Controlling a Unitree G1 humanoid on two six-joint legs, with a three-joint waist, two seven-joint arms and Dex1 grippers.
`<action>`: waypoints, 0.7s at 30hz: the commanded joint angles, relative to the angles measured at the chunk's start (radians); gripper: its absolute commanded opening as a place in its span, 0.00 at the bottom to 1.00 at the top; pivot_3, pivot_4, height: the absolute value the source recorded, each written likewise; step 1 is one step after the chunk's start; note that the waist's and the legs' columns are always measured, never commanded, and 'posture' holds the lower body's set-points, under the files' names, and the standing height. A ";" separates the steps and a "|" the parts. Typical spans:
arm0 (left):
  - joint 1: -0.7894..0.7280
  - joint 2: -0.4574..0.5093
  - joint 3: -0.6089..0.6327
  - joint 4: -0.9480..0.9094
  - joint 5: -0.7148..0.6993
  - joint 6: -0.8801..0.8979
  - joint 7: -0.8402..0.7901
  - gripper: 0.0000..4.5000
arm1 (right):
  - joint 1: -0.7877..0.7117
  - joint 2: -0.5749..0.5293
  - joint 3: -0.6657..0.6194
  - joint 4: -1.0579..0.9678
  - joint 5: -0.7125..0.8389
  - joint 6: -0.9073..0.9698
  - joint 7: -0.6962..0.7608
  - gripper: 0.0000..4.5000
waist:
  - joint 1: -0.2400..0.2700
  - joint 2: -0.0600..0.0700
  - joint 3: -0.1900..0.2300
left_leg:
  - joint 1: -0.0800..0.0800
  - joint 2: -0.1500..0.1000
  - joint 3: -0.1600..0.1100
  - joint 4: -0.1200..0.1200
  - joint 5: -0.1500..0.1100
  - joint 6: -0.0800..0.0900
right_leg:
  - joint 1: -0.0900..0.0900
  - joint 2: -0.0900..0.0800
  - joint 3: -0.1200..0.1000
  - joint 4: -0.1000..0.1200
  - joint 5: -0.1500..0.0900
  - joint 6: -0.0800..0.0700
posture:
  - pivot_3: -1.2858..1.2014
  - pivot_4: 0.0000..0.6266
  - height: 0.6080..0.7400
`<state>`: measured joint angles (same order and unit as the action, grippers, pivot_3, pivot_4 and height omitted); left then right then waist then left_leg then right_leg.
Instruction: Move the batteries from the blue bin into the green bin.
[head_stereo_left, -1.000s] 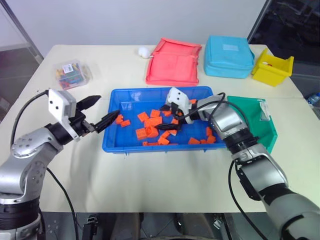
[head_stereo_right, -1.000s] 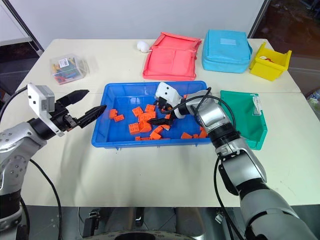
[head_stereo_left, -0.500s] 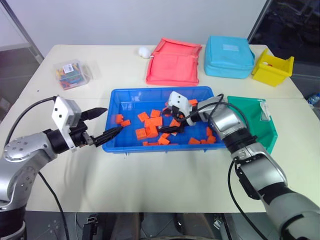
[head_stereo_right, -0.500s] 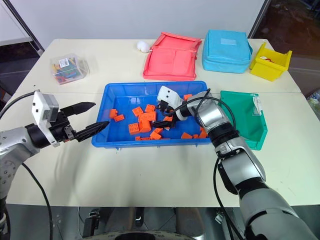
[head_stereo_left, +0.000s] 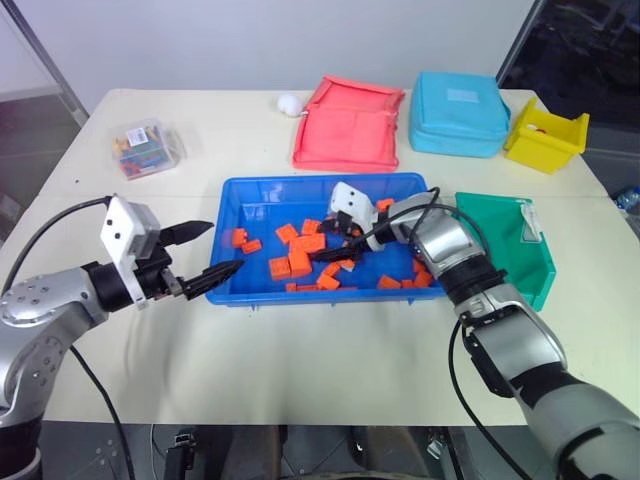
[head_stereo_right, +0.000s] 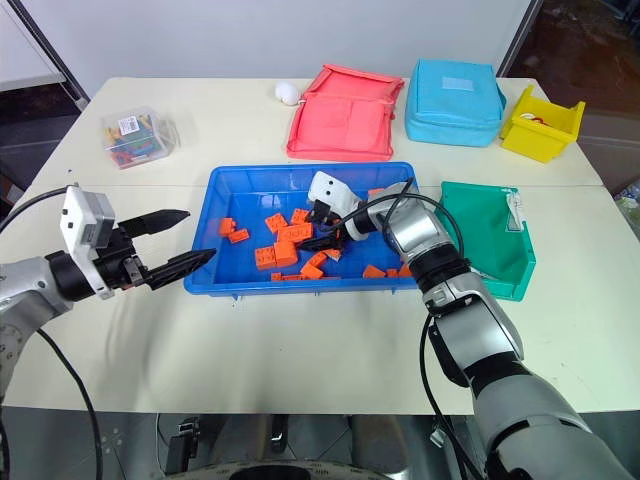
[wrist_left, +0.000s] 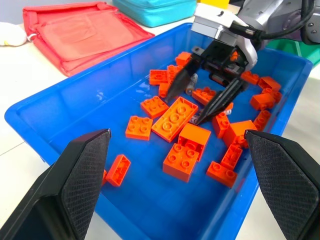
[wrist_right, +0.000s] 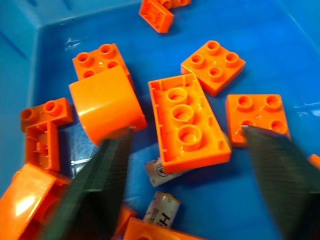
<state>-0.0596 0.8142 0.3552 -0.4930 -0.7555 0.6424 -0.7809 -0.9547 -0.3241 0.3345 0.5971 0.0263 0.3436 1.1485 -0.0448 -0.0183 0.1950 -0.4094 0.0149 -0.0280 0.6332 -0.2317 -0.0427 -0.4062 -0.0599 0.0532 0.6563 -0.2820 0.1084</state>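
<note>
Reaching into the blue bin (head_stereo_left: 262, 196), right gripper (wrist_left: 206, 98) straddles a battery (wrist_right: 161, 207) half-buried under orange bricks (wrist_right: 187, 125), fingers apart, nothing held. Battery's long axis runs across the gap. Left gripper (head_stereo_left: 204, 253) spread empty outside the bin, farther off.

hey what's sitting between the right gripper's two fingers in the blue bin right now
In the right wrist view, the right gripper straddles an upside-down orange block and two batteries partly tucked under the blocks, on the blue bin floor.

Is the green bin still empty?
Looks empty: the green bin shows bare floor; its near corner is hidden. Batteries lie in the blue bin.
</note>
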 joint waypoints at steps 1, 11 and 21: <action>0.003 -0.004 0.028 -0.032 -0.006 -0.018 0.009 1.00 | -0.038 0.013 -0.031 -0.021 0.025 0.002 0.014 0.40 | 0.000 0.000 0.000 | 0.000 0.000 0.000 0.000 0.000 0.000 | 0.000 0.000 0.000 0.000 0.000 0.000 | 0.52 0.24 1.00; -0.001 -0.017 0.025 -0.029 0.003 -0.032 0.026 1.00 | -0.067 0.024 -0.058 -0.028 0.036 0.013 0.008 0.40 | 0.000 0.000 0.000 | 0.000 0.000 0.000 0.000 0.000 0.000 | 0.000 0.000 0.000 0.000 0.000 0.000 | 0.52 0.24 1.00; -0.007 -0.030 0.008 -0.027 0.010 -0.043 0.038 1.00 | -0.206 0.134 -0.130 0.256 -0.032 -0.242 -0.281 0.40 | -0.001 0.000 0.000 | 0.000 0.000 0.000 -0.001 0.000 0.000 | -0.001 0.000 0.000 0.000 0.000 0.000 | 0.52 0.24 1.00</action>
<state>-0.0551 0.7835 0.3547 -0.4936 -0.7488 0.6192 -0.7479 -1.1376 -0.2007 0.2215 0.8004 0.0136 0.1647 0.9212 -0.0454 -0.0184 0.1950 -0.4094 0.0150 -0.0278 0.6321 -0.2316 -0.0430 -0.4071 -0.0600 0.0533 0.6561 -0.2820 0.1083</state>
